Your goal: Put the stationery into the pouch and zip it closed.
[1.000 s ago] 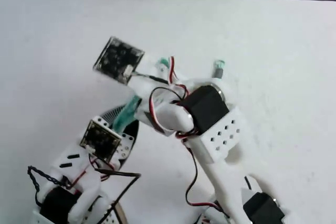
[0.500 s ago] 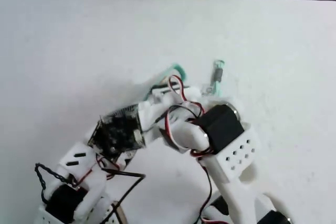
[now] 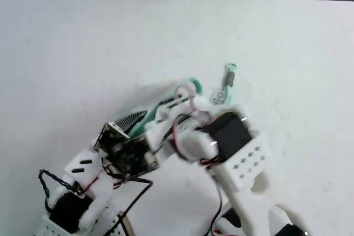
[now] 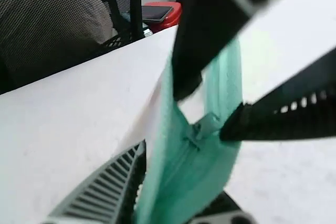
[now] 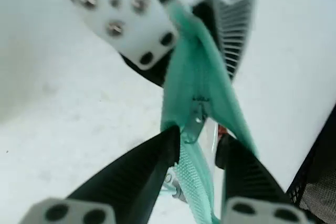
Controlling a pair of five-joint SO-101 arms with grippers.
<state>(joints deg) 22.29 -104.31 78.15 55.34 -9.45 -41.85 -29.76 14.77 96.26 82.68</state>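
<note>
Left end effector (image 4: 173,203): closed on the mint-green fabric pouch (image 4: 210,93). One ribbed dark jaw lies on each side of the fabric, and the pouch comes out from between them. In the high view this end effector (image 3: 135,122) sits low and left of centre, with green fabric showing beside its ribbed jaw.

Right end effector (image 5: 197,140): its two ribbed black fingers (image 5: 136,177) are partly apart, with the tips on either side of the pouch's zip line. The small metal zip pull (image 5: 195,116) hangs in the gap just ahead of the tips. Contact between the fingers and the pull cannot be confirmed. The left wrist view shows the same fingers (image 4: 199,40) straddling the zip pull (image 4: 197,132).

Pouch: held off the surface between the two arms as a narrow upright band, zip edge facing the right wrist camera. In the high view one green end (image 3: 191,85) sticks out beyond the right arm's wrist. Whether the zip is closed cannot be determined.

Slim pen-like item with a green tip (image 3: 228,75): lying on the white worktop (image 3: 83,42), near the pouch's free end but outside it.

Beyond the worktop's far edge stands a dark mesh chair back (image 4: 52,19).
</note>
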